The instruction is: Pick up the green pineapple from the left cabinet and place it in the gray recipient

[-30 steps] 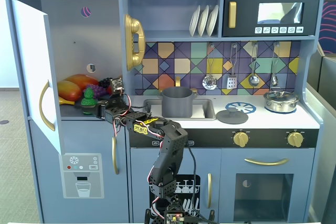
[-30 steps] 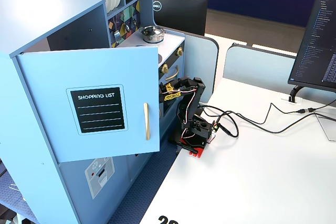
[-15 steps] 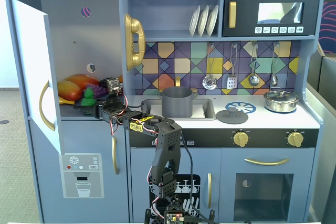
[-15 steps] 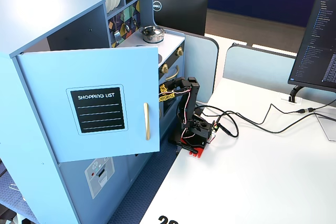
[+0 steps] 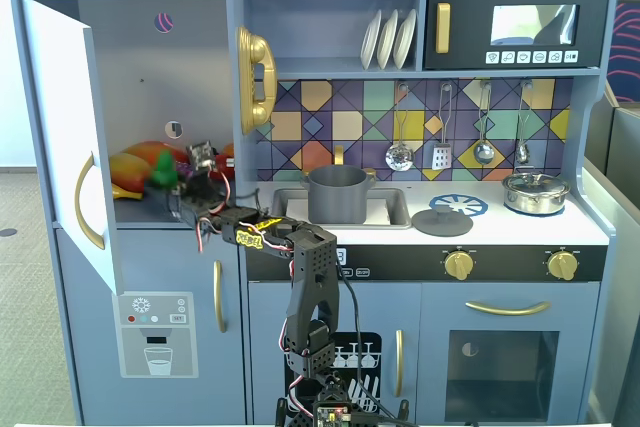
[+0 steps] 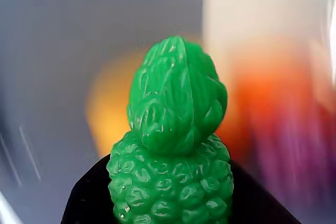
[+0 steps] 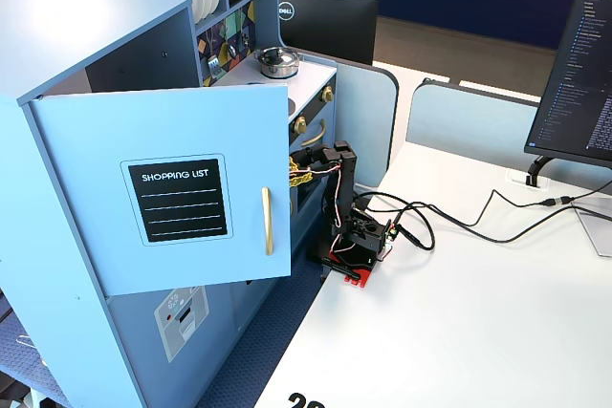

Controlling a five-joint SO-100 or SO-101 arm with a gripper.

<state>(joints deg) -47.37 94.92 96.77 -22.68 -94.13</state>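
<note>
The green pineapple (image 5: 163,173) is held in the gripper above the pale shelf inside the left cabinet (image 5: 60,127), whose door hangs wide open, and the arm reaches in from the front. In the wrist view the green pineapple (image 6: 173,150) fills the middle of the frame, upright, its leafy crown pointing up and its bumpy body dropping below the lower edge, with a dark gripper part showing on both sides of the body at the bottom. That suggests the fruit is held between the jaws, its long axis running vertically across the grip line; the jaws already press on it, though neither fingertip is clearly shown (the fixed view is too small and cluttered by wires there). Blurred orange and yellow toy fruit (image 5: 140,162) lies behind it, deeper on the shelf. The gray recipient (image 5: 337,194) sits in the sink, well apart to the right in that fixed view, so the carry will probably need a pull straight back out of the cabinet before swinging right.
</note>
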